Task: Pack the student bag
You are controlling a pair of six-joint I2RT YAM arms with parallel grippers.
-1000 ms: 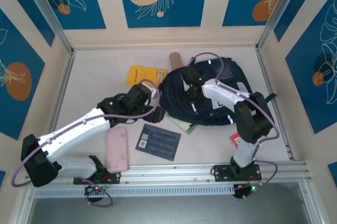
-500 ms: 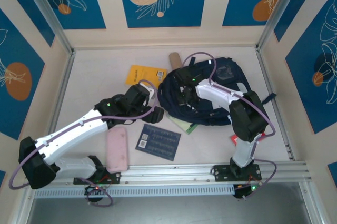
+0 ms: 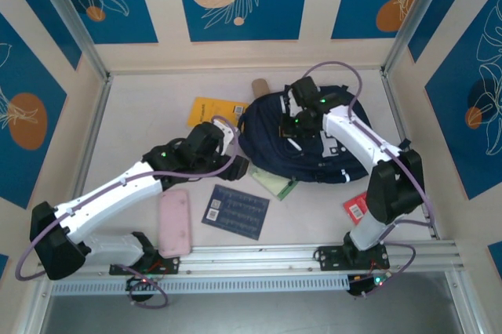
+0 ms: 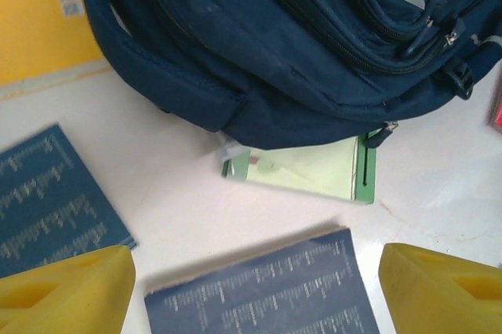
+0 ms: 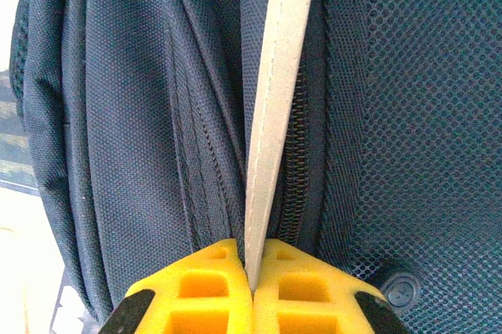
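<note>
Right end effector (image 5: pixel 252 275) lifted, pinching student bag (image 5: pixel 125 114)

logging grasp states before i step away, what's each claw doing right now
left claw: open, nothing between its fingers.
right claw: closed on the student bag, pinching its pale strip.

Top external: from high at the near edge I look steeply down over the whole table (image 3: pixel 141 114). Left wrist: close, facing down on the student bag (image 4: pixel 259 52) and a green notebook (image 4: pixel 306 171), both shared with overhead. Right wrist: tight against bag fabric.
</note>
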